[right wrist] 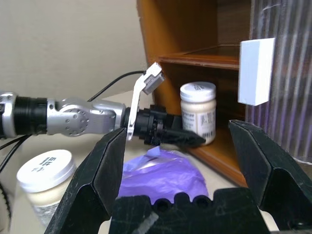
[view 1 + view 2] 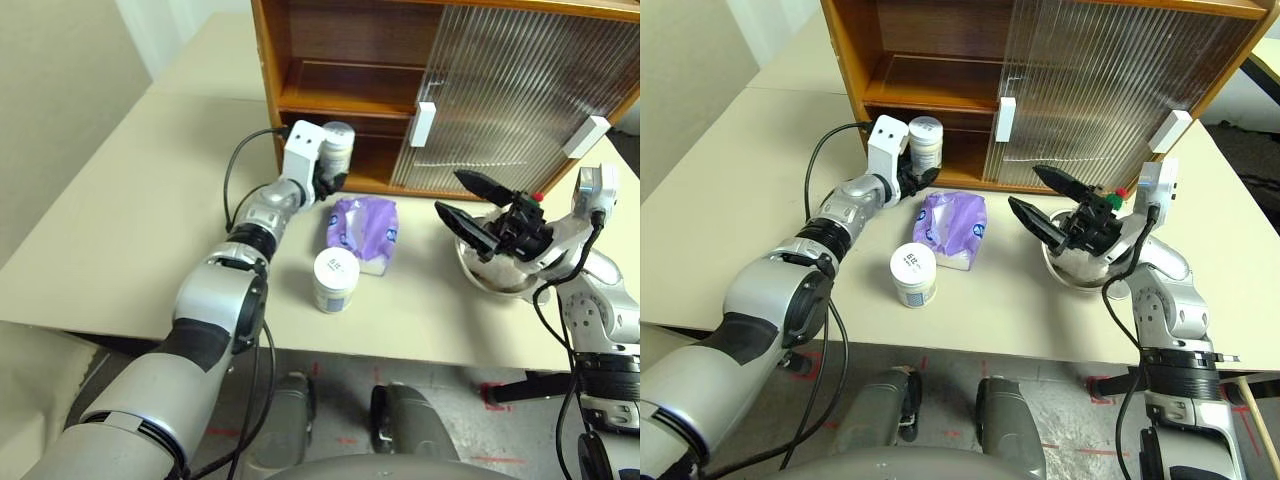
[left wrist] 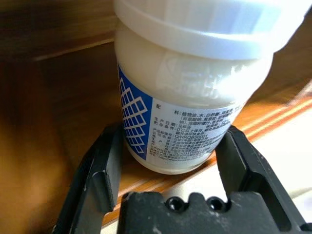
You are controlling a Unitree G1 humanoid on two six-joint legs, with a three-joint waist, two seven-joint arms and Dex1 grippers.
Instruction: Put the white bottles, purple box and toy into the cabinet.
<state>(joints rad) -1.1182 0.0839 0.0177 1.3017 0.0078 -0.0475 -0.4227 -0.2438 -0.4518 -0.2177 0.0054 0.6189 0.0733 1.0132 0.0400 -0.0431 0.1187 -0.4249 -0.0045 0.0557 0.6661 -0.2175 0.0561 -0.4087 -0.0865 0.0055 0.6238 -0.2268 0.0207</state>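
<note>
- I have the left gripper (image 2: 333, 170) at the open left bay of the cabinet (image 2: 270, 60). Its black fingers (image 3: 105, 170) stand either side of one bottle (image 2: 338, 146).
- In the left wrist view, the fingers sit at the lower label; I cannot tell whether they press it or just flank it.
- That bottle stands upright on the lower ledge at the bay's front edge.
- The second bottle (image 2: 335, 280) stands upright on the table (image 2: 120, 220), lid up, at 6 o'clock from the first.
- The box (image 2: 364, 232) lies on the table at 1 o'clock from the second bottle, just beside it.
- The right gripper (image 2: 462, 198) hangs above the table with its fingers wide apart and nothing between them, at 3 o'clock from the box.
- A steel bowl (image 2: 492, 275) sits under that arm; a red-and-green bit of the toy (image 2: 1118, 193) shows there.
- The ribbed door (image 2: 520, 90) covers the right side.
</note>
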